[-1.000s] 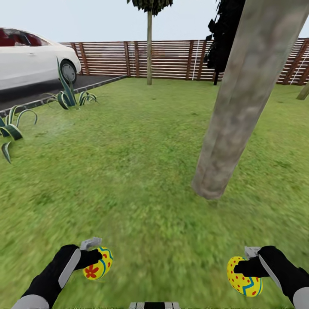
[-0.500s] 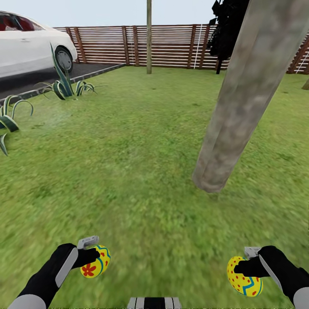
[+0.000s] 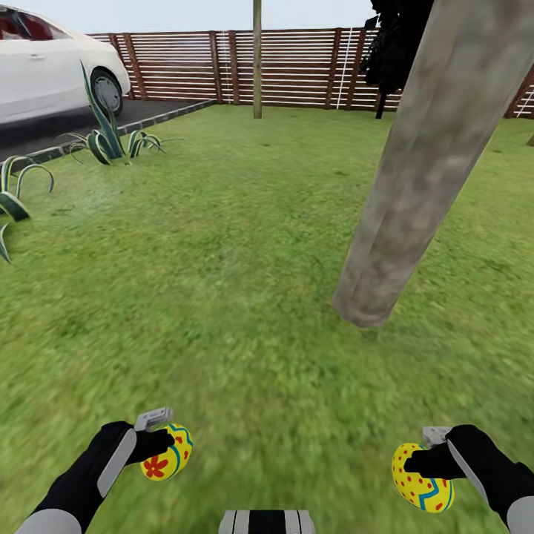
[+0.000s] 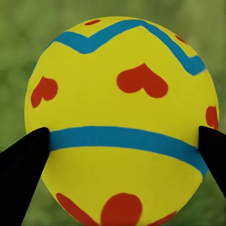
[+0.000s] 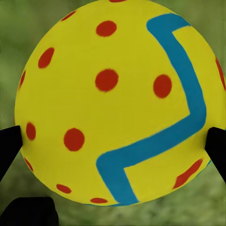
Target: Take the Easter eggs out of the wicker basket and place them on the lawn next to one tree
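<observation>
My left gripper [image 3: 165,454] is shut on a yellow Easter egg [image 3: 169,461] with a red flower and blue bands, held low over the lawn [image 3: 222,267] at the lower left of the head view. The left wrist view has this egg [image 4: 120,122] between two black fingers [image 4: 21,160]. My right gripper [image 3: 419,469] is shut on a second Easter egg [image 3: 421,488], yellow with red dots and a blue zigzag; the right wrist view has this dotted egg [image 5: 115,106] close up. A thick grey-brown tree [image 3: 423,163] trunk stands ahead to the right. The wicker basket is out of view.
A brown slat fence [image 3: 297,70] closes the far side, with a thin trunk [image 3: 257,59] and a dark conifer [image 3: 389,52] before it. A white car [image 3: 44,70] stands on the paved drive at the left, bordered by spiky plants [image 3: 104,137]. Open grass lies ahead.
The whole head view has tilted down, so fence and car sit higher in the picture. Both grippers keep the same hold on their eggs.
</observation>
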{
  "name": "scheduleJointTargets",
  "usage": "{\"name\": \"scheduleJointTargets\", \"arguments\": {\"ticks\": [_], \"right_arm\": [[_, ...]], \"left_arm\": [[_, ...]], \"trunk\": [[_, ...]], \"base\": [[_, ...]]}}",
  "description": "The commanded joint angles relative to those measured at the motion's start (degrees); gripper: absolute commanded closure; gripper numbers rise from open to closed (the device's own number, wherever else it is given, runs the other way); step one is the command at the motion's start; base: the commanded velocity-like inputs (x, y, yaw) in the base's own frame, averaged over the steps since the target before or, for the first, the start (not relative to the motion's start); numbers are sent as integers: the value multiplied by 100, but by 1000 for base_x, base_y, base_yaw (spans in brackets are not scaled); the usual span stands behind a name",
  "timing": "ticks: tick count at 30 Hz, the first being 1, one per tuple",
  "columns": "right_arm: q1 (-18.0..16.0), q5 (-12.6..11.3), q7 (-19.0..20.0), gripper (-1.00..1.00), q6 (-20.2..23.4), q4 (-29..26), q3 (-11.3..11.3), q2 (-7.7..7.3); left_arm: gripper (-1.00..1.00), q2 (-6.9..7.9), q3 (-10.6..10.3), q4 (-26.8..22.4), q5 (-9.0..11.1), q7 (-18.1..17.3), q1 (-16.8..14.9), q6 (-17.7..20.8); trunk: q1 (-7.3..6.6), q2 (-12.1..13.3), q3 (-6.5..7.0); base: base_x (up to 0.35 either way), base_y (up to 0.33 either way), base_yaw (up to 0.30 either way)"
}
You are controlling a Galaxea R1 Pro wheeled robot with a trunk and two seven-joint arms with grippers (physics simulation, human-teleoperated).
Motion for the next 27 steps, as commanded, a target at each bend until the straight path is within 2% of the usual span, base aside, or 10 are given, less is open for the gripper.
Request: {"name": "scheduleJointTargets", "arguments": {"ticks": [1, 4, 8, 16, 27], "right_arm": [[-2, -47, -2, 100, 22, -7, 20, -9], [-2, -78, 13, 100, 36, -7, 1, -15], [-2, -87, 21, 100, 48, -7, -8, -25], [-2, -74, 17, 100, 59, -11, -3, -25], [-2, -36, -3, 100, 68, -7, 20, -9]], "left_arm": [[100, 4, -16, -6, 60, 58, -2, 20], [100, -4, -18, -5, 59, 59, 1, 19], [100, -100, -18, 4, 51, 65, 2, 12], [100, -110, -18, 9, 45, 63, 1, 7], [100, -118, -18, 13, 59, 57, 0, 2]], "trunk": [[-1, -2, -1], [-1, -2, 3], [-1, -2, 4], [-1, -2, 4], [-1, -2, 4]], "base": [[0, 0, -146], [0, 0, -262], [0, 0, -299], [8, 0, -296], [302, 87, -25]]}}
